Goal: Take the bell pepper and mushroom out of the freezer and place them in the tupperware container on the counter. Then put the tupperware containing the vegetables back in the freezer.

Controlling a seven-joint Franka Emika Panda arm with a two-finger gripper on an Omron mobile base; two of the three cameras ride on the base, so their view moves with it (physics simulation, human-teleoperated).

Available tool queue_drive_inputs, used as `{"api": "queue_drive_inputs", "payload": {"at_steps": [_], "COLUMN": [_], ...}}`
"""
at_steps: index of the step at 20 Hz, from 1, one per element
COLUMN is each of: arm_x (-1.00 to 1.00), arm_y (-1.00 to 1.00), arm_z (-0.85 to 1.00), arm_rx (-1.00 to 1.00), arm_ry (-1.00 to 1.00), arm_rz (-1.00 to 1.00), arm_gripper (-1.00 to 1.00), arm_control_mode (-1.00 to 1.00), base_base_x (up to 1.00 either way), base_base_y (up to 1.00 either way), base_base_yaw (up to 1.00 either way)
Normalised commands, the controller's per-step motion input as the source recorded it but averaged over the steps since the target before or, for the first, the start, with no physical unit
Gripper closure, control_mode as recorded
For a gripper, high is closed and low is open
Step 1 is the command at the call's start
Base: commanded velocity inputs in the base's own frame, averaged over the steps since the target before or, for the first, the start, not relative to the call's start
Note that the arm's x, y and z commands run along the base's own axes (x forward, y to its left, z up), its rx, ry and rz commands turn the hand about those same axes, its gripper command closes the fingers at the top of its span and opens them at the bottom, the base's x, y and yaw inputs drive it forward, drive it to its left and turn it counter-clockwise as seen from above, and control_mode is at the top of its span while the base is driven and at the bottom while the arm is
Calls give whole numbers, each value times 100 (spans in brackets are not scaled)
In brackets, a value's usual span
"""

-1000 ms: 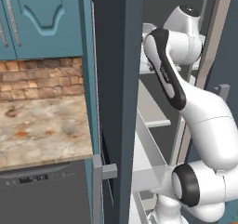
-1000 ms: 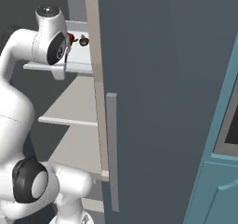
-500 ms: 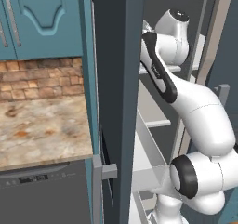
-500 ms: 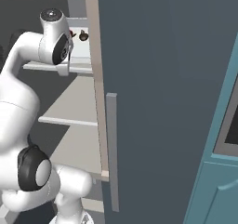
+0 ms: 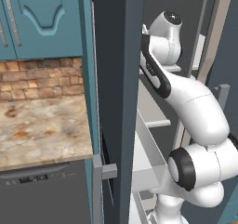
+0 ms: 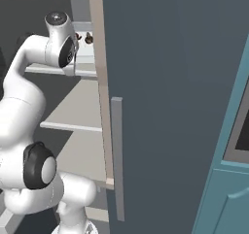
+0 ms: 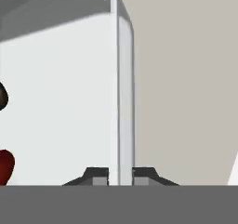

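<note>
Gripper (image 7: 120,175) has advanced along the freezer (image 6: 170,82) shelf; fingertips nearly closed, empty; bell pepper (image 7: 4,166) lower left, ungrasped.

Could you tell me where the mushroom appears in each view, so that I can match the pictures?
Left base view: the white arm stands in front of that part of the freezer.
Right base view: the mushroom lies near the top left, on the upper shelf, just right of the arm's wrist.
Hand view: a dark sliver at the left edge, about mid-height.
Shared landmark: the red bell pepper close beside it.
</note>
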Motion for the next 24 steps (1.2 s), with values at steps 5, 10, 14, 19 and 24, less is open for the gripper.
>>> {"api": "queue_drive_inputs", "payload": {"at_steps": [5, 10, 14, 19, 24], "arm_x": [19, -6, -49, -68, -90], "arm_y": [0, 0, 0, 0, -10], "arm_z": [0, 5, 13, 11, 51], "arm_rx": [0, 0, 0, 0, 1], "arm_ry": [-5, -17, -28, -29, -27], "arm_rz": [0, 0, 0, 0, 0], "arm_gripper": [-100, -100, -100, -100, -100], "arm_control_mode": [-100, -100, -100, -100, -100], "base_base_x": [0, 0, 0, 0, 0], "base_base_y": [0, 0, 0, 0, 0], "base_base_yaw": [0, 0, 0, 0, 0]}}
